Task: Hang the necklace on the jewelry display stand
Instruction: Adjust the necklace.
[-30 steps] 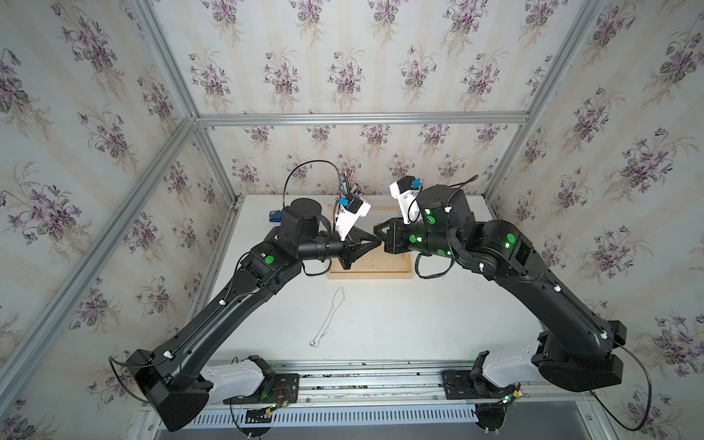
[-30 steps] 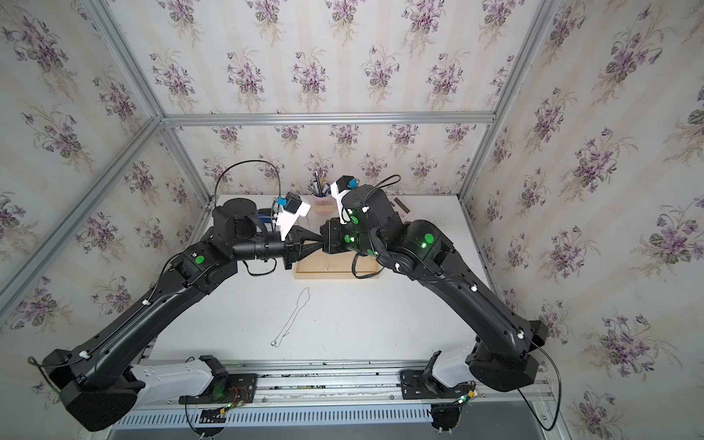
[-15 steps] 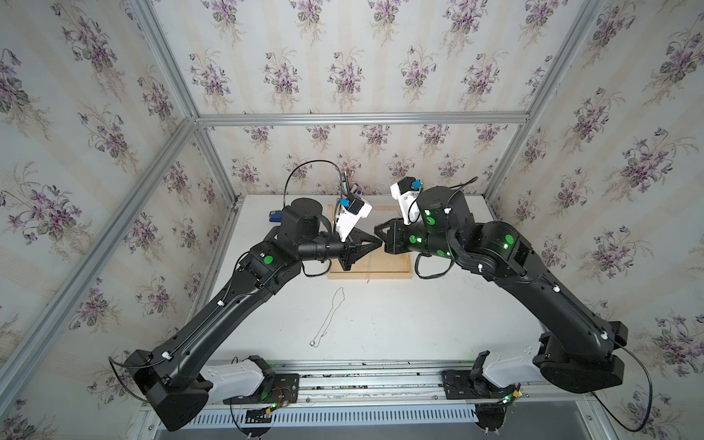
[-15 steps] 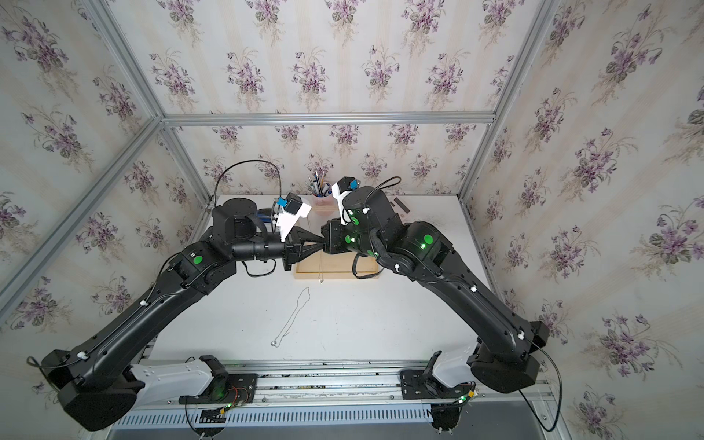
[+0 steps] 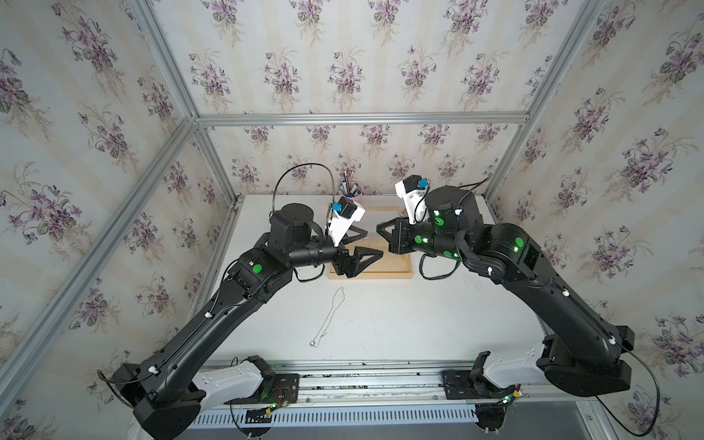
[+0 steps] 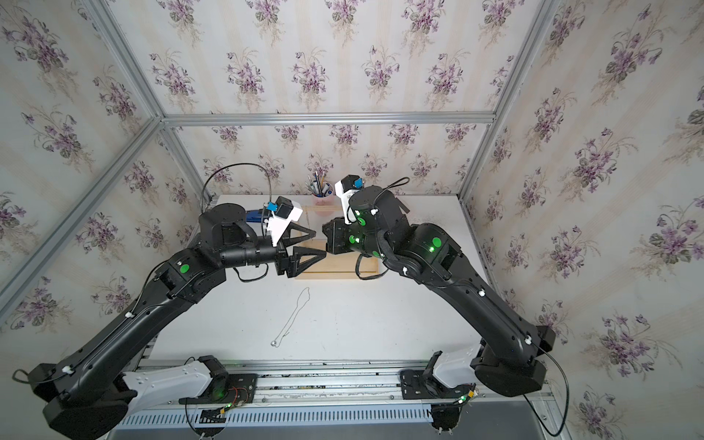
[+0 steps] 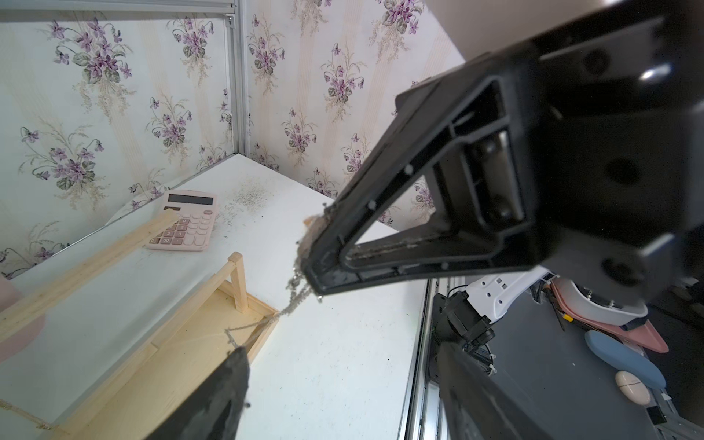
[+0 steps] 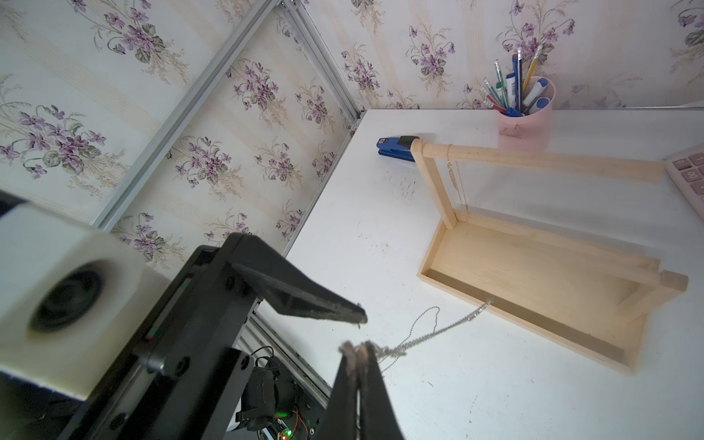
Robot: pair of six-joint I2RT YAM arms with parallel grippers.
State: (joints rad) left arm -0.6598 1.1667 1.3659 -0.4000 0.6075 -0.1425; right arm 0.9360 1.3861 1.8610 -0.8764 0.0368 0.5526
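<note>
Three necklaces counted. One gold chain point(image 8: 453, 179) already hangs from the crossbar point(image 8: 533, 160) of the jewelry display stand point(image 8: 533, 266), close to one upright. One silver necklace point(image 8: 445, 325) is pinched in the right gripper point(image 8: 358, 352), whose jaws are fully closed on it. It is held in the air near the stand, not yet over the bar. One loose necklace point(image 5: 328, 316) lies on the table point(image 5: 419, 316) in front of the stand, well apart from both grippers. Left gripper point(image 5: 375, 243): jaws wide, gripping nothing. The silver necklace trails toward one finger, contact unclear. Judged status: one hung, one in hand, one untouched. Also one stand, one pen cup point(image 8: 524, 122), one calculator point(image 7: 186, 221), one stapler point(image 8: 396, 146), two arms.
</note>
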